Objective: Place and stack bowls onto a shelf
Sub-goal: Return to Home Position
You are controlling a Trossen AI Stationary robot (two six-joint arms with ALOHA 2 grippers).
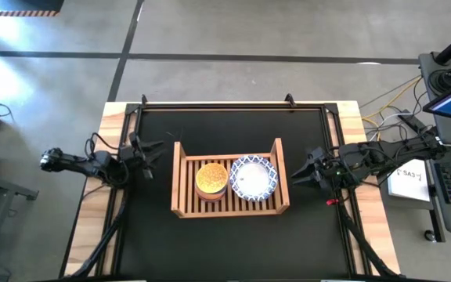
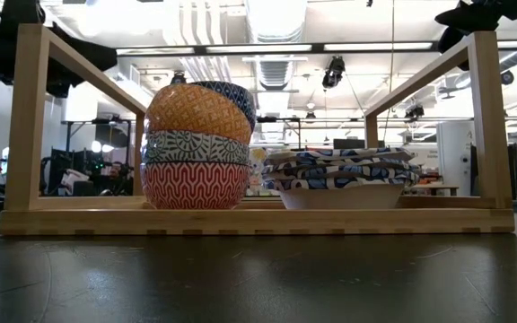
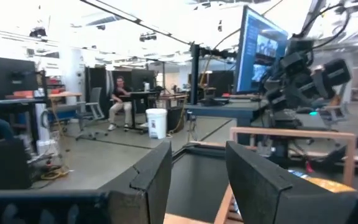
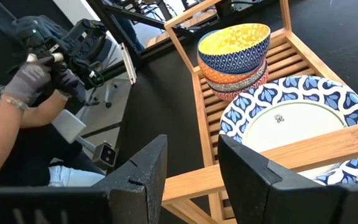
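Your shelf sits mid-table with both stacks inside: the small bowls on the left, a yellow-lined one on top, the blue-rimmed white bowls just beside them on the right. The left gripper hangs just left of the shelf, the right gripper just right of it — both jaws are parted and hold nothing.

sm. bowls, white bowls, stacked on shelf
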